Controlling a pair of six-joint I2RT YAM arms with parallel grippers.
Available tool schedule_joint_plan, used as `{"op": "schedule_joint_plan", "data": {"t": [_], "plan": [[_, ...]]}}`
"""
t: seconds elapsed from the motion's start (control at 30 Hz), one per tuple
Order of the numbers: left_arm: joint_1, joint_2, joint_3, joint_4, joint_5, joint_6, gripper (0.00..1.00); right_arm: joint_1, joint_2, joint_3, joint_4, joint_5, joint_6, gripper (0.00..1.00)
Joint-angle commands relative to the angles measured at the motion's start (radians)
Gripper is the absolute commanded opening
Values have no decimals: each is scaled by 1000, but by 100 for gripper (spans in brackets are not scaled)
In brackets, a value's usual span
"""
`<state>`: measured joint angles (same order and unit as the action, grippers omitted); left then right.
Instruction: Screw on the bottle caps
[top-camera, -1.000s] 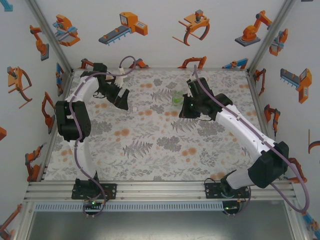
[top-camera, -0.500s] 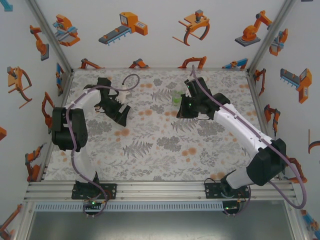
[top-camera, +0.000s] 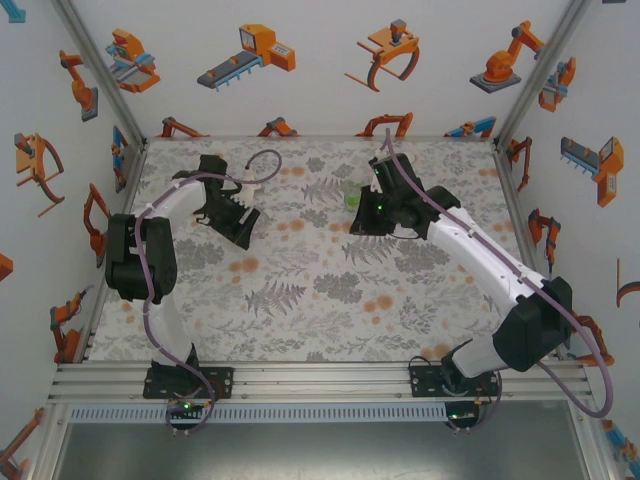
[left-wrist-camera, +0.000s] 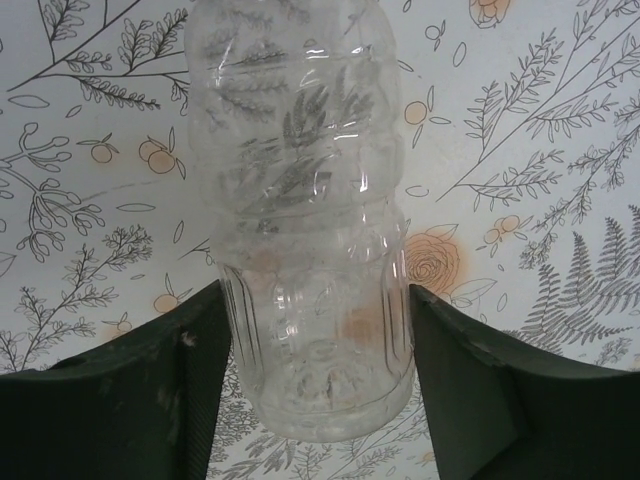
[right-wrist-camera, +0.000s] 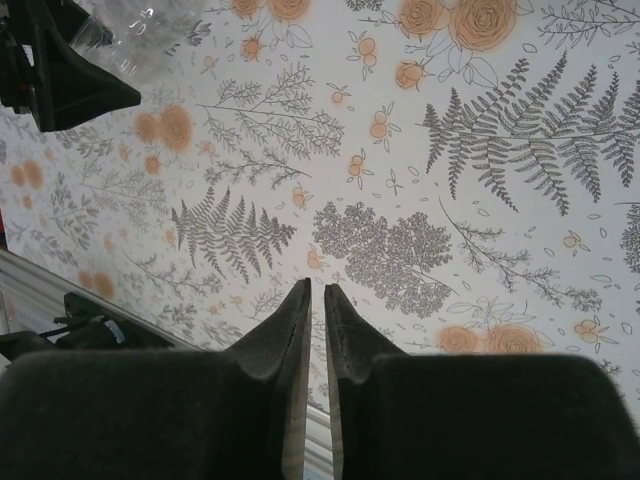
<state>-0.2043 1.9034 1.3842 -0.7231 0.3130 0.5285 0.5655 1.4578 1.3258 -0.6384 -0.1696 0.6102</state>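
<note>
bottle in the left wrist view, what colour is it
The bottle is clear, colourless plastic; best seen in the left wrist view.

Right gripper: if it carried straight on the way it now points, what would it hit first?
Most likely the floral table cover. In the right wrist view the right gripper points down at bare print, with nothing in between. How far off the surface lies is unclear.
</note>
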Motion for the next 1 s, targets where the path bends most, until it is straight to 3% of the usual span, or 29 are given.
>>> {"op": "schedule_joint_plan", "data": {"t": [0.0, 0.07, 0.13, 0.27, 0.57, 0.83, 0.97], "plan": [[-8, 7, -22, 1, -6, 3, 57, -5, -7, -1, 20, -23, 24, 22], [-10, 5, -29, 10, -10, 5, 55, -6, -10, 1, 29, -35, 36, 27], [-13, 13, -28, 10, -15, 2, 60, -6, -11, 6, 36, -45, 46, 32], [-21, 32, -25, 9, -35, 1, 64, -6, -11, 15, 43, -54, 56, 34], [-28, -14, -58, 59, -20, -3, 45, -12, -10, 18, 54, -95, 88, 39], [-59, -213, -176, 205, 176, 15, 37, -47, -30, -29, 225, -247, 206, 64], [-96, -295, -199, 245, 260, -9, 37, -55, -13, -43, 291, -310, 269, 70]]}}
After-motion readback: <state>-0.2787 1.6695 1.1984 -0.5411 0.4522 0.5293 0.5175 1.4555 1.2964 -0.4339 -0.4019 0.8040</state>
